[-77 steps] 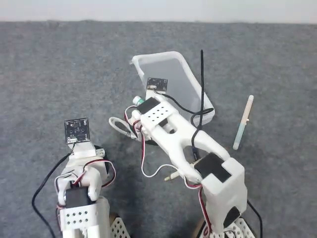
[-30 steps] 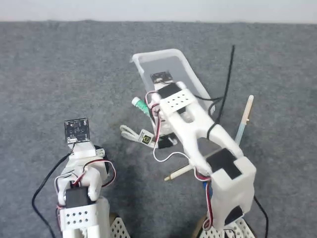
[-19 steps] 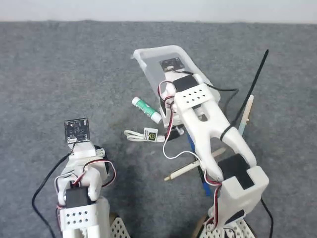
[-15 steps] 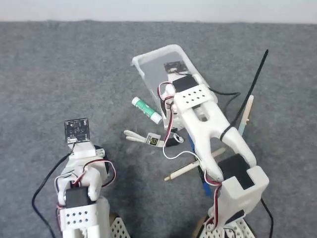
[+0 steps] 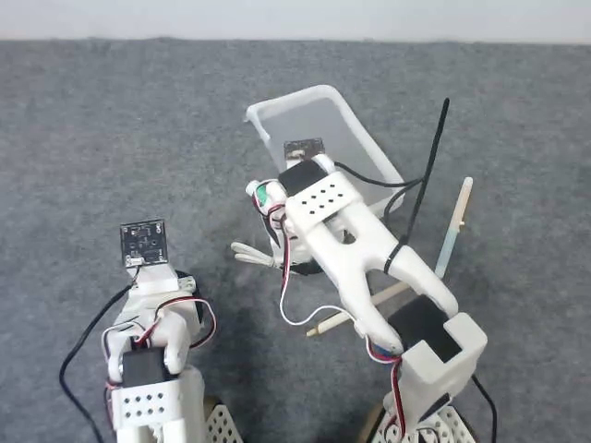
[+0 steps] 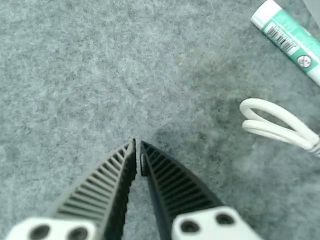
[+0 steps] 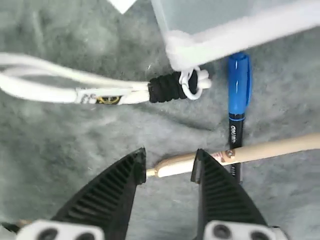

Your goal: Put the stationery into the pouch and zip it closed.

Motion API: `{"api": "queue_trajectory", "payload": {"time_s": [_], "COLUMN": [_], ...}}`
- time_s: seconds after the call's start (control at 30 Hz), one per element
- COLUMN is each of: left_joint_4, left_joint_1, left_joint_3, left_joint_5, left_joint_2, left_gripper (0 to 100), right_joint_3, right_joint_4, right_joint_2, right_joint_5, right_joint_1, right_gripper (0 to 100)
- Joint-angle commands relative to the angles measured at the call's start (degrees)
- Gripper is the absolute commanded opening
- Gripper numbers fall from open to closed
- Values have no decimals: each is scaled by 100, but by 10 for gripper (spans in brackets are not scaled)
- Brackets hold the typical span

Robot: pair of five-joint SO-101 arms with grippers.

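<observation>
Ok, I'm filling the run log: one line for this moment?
left end effector: shut, over carpet | right end effector: open astride beige pen | glue stick, blue pen: outside pouch

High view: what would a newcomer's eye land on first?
The white right arm, stretched out toward the clear pouch. In its wrist view the right gripper is open around the tip of a beige pen, with a blue pen and a white cable by the pouch's edge.
</observation>
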Motion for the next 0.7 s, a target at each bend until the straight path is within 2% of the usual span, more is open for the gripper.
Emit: {"api": "queue_trajectory", "payload": {"time_s": [0.0, 0.13, 0.37, 0.67], "left_joint_4": [-44, -44, -44, -44], "left_joint_1": [-9, -9, -9, -9], "left_joint_3": [-66, -66, -66, -66], "left_joint_5": [-62, -62, -62, -62], "left_joint_2": [-79, -79, -79, -79], "left_gripper": [13, 13, 13, 13], "right_joint_3": [-273, -273, -334, -1319], "right_joint_4": [-127, -136, -426, -453], "right_joint_2": [-400, -400, 180, 1112], "right_joint_5": [-492, -800, -985, -1345], "right_joint_1": [110, 136, 127, 295], "right_gripper": [199, 272, 274, 274]}}
